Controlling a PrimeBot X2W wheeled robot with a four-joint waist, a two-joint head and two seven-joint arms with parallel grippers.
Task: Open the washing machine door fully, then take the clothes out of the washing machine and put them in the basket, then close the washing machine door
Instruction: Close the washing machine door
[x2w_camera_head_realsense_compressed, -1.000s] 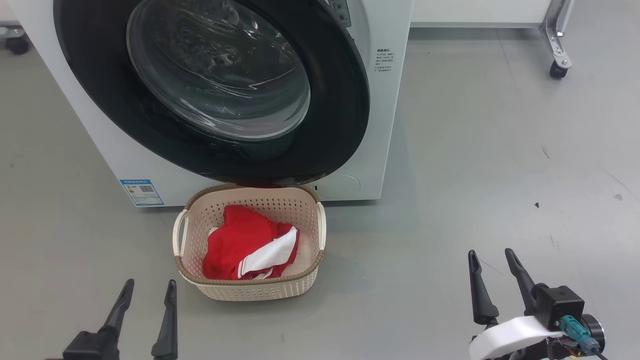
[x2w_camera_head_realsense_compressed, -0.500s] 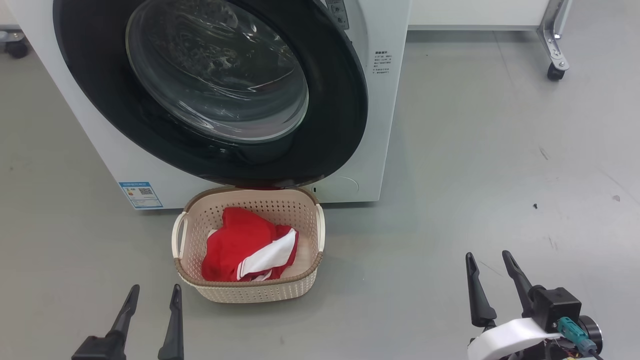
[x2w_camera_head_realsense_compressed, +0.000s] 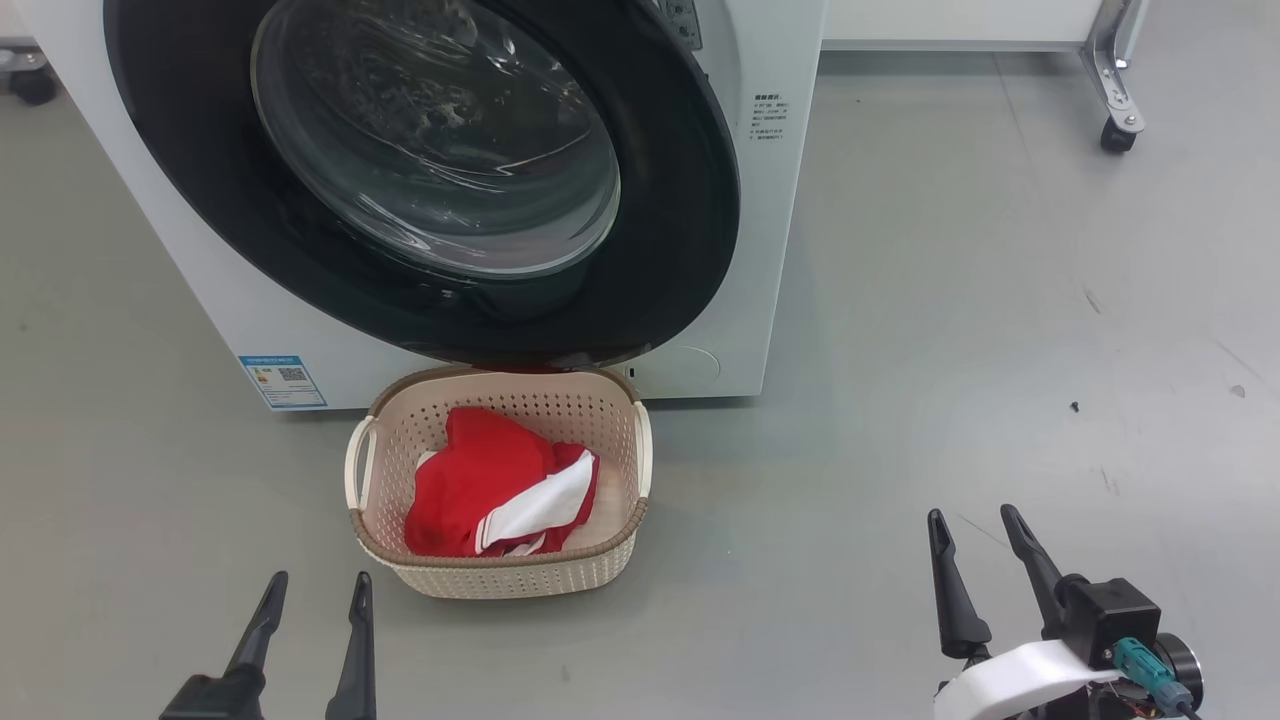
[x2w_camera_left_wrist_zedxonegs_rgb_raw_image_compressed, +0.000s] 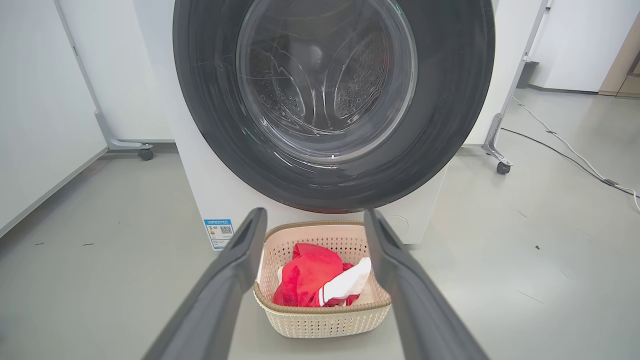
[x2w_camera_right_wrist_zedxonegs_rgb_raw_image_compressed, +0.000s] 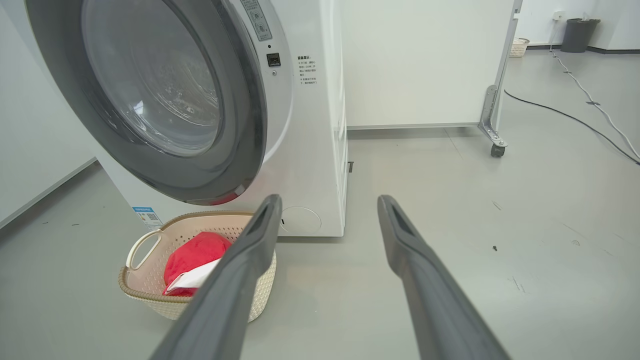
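Nearest me, both arms hang low over the grey floor (x2w_camera_head_realsense_compressed: 950, 300). The left gripper (x2w_camera_head_realsense_compressed: 320, 580) has its two dark fingers spread wide with nothing between them. The right gripper (x2w_camera_head_realsense_compressed: 972, 513) is spread just as wide and holds nothing either. The two are well apart, the left one near the basket's front corner and the right one off over bare floor.

Just past the left gripper the basket (x2w_camera_head_realsense_compressed: 500, 580) stands upright on the floor, its back edge close under the machine's front. The clothes (x2w_camera_head_realsense_compressed: 480, 490) lie bunched inside it, red with a white stripe folded across the top, and sit below the brown rim.

Behind the basket is the washing machine (x2w_camera_head_realsense_compressed: 770, 250), with a blue sticker (x2w_camera_head_realsense_compressed: 283, 381) low on its front. The door (x2w_camera_head_realsense_compressed: 680, 200) stands partly open, swung out from that front. Its black rim overhangs the basket's back edge from above. Through the glass bowl the steel drum shows.

Farther off to the right, a white panel stands on a metal leg with a wheel (x2w_camera_head_realsense_compressed: 1113, 138). A cable (x2w_camera_right_wrist_zedxonegs_rgb_raw_image_compressed: 575, 117) runs along the floor beyond it towards a dark bin (x2w_camera_right_wrist_zedxonegs_rgb_raw_image_compressed: 579, 35).
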